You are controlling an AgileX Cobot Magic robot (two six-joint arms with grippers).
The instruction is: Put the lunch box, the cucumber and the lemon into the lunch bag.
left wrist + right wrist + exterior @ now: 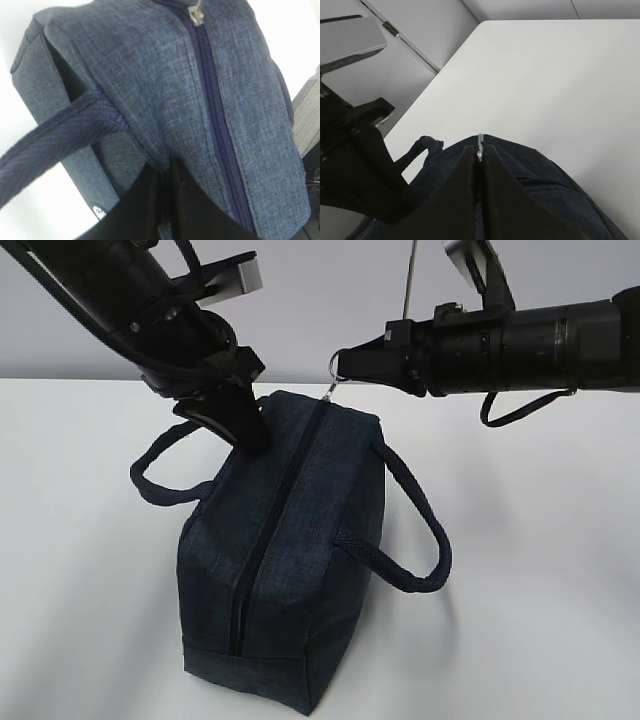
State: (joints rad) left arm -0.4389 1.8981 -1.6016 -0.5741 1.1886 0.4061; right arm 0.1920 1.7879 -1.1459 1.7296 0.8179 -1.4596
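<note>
So my left gripper (240, 425) is clamped on the fabric of the dark navy boxy fabric lunch bag (300, 570), I'd guess to anchor it. Bag's mid-table, zipped. Right gripper (345, 368) is pinched shut on the metal ring zipper pull (334, 370) at the bag's far end. Loads of bare white table (540, 570) around.
</note>
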